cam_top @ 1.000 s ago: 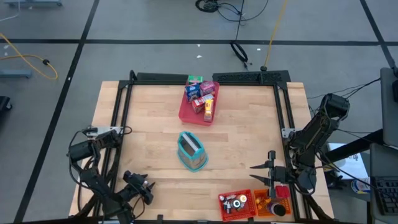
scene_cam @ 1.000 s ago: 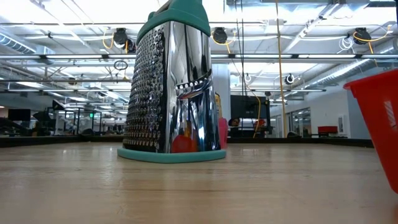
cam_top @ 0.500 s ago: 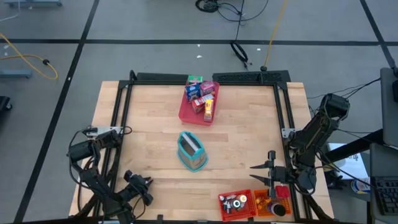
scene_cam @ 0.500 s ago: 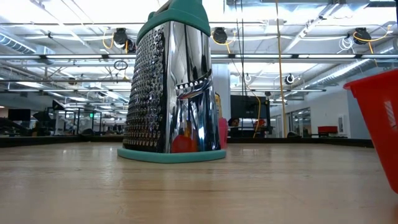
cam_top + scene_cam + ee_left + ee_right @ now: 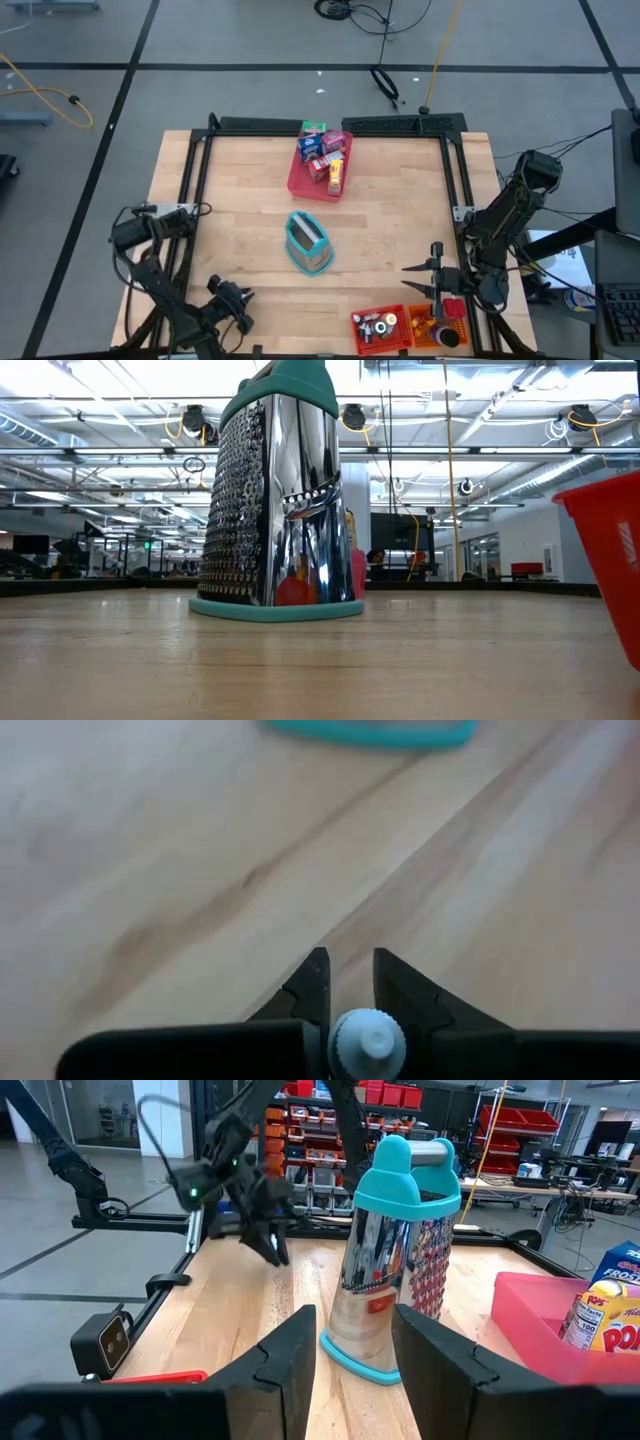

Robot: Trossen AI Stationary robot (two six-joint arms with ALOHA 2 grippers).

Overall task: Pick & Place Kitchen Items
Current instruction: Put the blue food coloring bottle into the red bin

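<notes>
The left end effector, closed on a small white-capped item, was noted at the desk's near edge, well apart from the packets in the far pink tray.

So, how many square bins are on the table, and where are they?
2. The red bin and the orange bin sit side by side at the table's near edge, on the right arm's side. The right arm covers part of the orange one.
</notes>
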